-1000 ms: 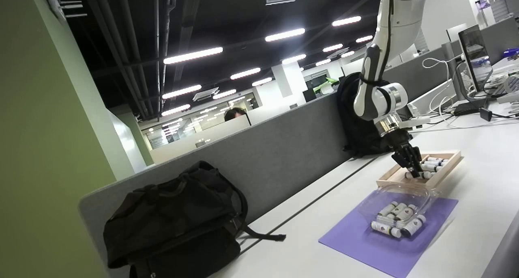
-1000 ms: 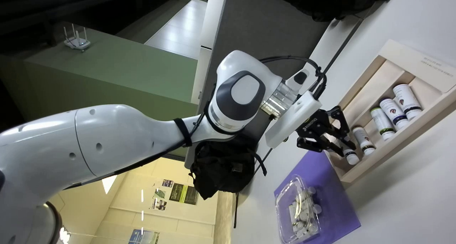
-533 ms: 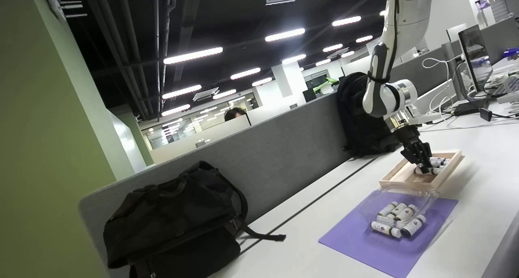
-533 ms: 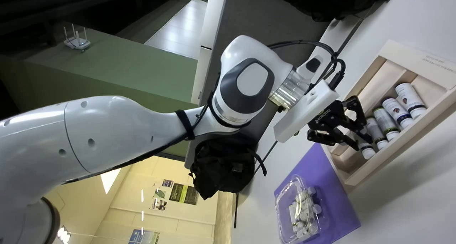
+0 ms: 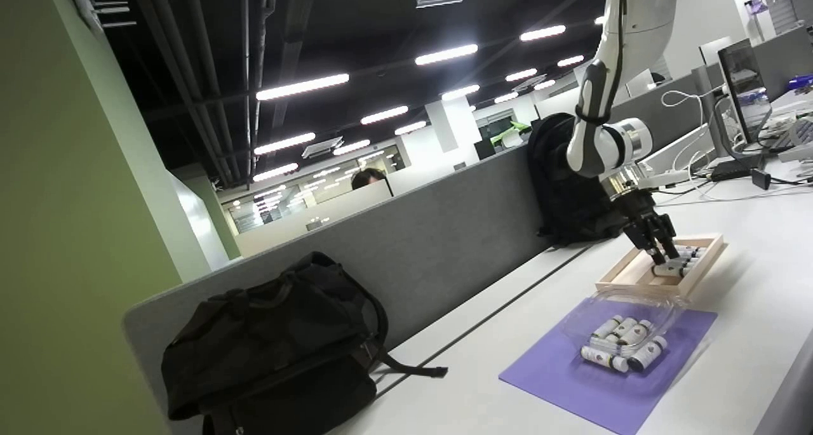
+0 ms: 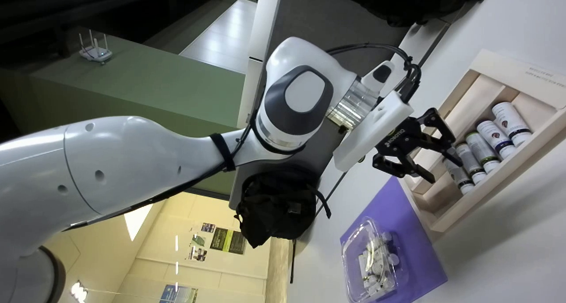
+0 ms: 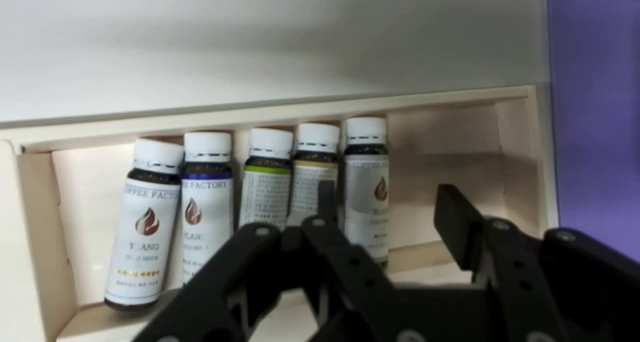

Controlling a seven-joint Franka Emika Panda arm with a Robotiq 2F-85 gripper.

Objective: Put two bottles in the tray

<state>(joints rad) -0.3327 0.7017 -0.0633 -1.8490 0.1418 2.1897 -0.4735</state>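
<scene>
The light-wood tray (image 5: 705, 267) shows in both exterior views (image 6: 486, 190) and in the wrist view (image 7: 450, 100). Several white-capped bottles lie side by side in its wider compartment. The end bottle (image 7: 367, 192), nearest the purple mat, touches or nearly touches its neighbour (image 7: 315, 177); the leftmost bottle (image 7: 145, 237) leans slightly. My gripper (image 7: 387, 199) is open and empty above the end bottle, one finger over the bottles and the other over bare tray floor; it also shows in both exterior views (image 5: 665, 257) (image 6: 443, 168). More bottles (image 5: 625, 333) are in and around a clear plastic box (image 6: 347, 267).
The clear box stands on a purple mat (image 5: 552, 384) beside the tray's short end. A grey partition (image 5: 457, 225) runs behind the table. A black backpack (image 5: 273, 346) leans there. A monitor and cables (image 5: 743, 98) stand beyond the tray.
The gripper moved along the tray away from the mat, carrying the end bottle up against its neighbours. Then it opened, let go of that bottle and rose slightly.
</scene>
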